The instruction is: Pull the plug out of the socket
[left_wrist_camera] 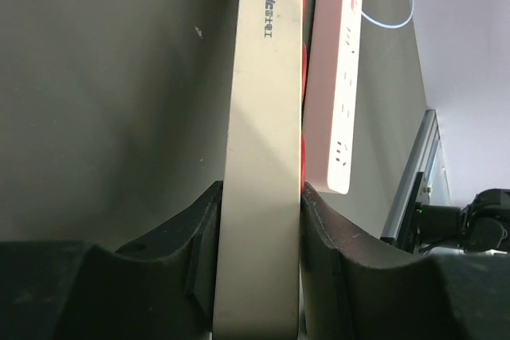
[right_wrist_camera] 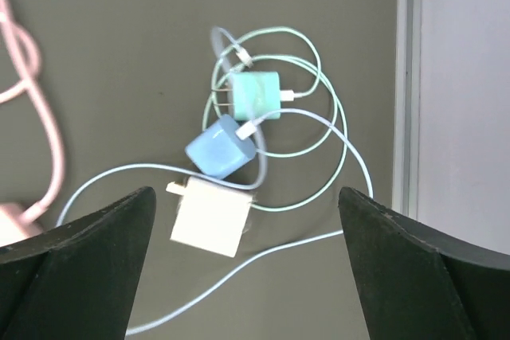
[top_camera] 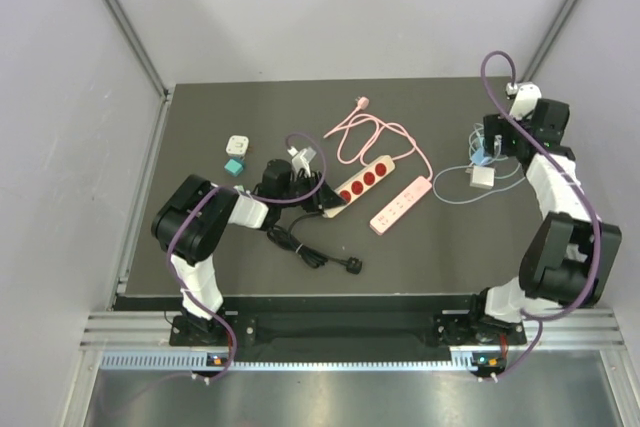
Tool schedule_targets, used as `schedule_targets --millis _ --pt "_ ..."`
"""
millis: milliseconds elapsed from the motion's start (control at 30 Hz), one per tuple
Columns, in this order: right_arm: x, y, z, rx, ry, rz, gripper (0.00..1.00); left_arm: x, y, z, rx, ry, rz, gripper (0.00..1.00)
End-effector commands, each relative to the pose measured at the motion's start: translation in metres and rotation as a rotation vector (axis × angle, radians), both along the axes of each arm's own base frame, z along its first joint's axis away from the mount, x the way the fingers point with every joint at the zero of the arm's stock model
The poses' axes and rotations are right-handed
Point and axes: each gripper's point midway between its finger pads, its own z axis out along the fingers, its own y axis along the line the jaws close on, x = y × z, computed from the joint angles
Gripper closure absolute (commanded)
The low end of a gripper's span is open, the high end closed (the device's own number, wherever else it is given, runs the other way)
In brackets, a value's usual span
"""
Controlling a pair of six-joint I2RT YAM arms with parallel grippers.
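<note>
**Q:** Which step are you on?

**A:** My left claw (left_wrist_camera: 261, 197) is clenched on the red-socket strip (left_wrist_camera: 263, 101). My right claw (right_wrist_camera: 245, 197) is released wide, hovering above the white plug (right_wrist_camera: 209, 222), which lies loose well right of that strip. Looks unplugged, I'd say. Next: lift clear, unclamp the strip.

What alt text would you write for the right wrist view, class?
The open right gripper hovers above three chargers clustered on a dark table: a green charger, a blue charger and a white charger, amid looped pale cables.
</note>
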Motion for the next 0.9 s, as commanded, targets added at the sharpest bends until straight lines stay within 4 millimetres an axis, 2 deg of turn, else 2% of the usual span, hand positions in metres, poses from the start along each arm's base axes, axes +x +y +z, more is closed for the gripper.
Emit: schedule_targets --millis 0,33,100,133,367,533,667,767,800,867 --pt "-0.006 0.018 0.051 0.012 -0.16 0.089 0.04 -0.028 0.028 -0.061 0.198 0.213 0.044 0.64" --pt "-0.011 0.024 0.063 0.018 -0.194 0.111 0.03 -0.029 0.028 -0.063 0.204 0.219 0.04 0.63" --pt "-0.019 0.039 0.065 0.065 -0.213 0.16 0.02 -0.035 0.029 -0.068 0.219 0.244 0.021 0.62" --pt "-0.025 0.046 0.075 0.072 -0.241 0.184 0.0 -0.035 0.029 -0.069 0.222 0.249 0.018 0.61" --pt "-0.055 0.083 0.089 0.173 -0.27 0.32 0.0 -0.044 0.036 -0.08 0.272 0.279 0.004 0.47" --pt "-0.069 0.094 0.093 0.198 -0.287 0.347 0.0 -0.046 0.04 -0.083 0.298 0.291 0.006 0.41" --pt "-0.073 0.097 0.085 0.213 -0.277 0.354 0.0 -0.042 0.044 -0.083 0.33 0.28 0.029 0.39" --pt "-0.074 0.098 0.081 0.215 -0.268 0.358 0.0 -0.034 0.047 -0.074 0.35 0.246 0.054 0.34" --pt "-0.074 0.098 0.082 0.216 -0.269 0.361 0.0 -0.029 0.047 -0.065 0.352 0.216 0.063 0.34" --pt "-0.075 0.099 0.08 0.216 -0.268 0.364 0.0 -0.024 0.056 -0.063 0.406 0.193 0.093 0.31"
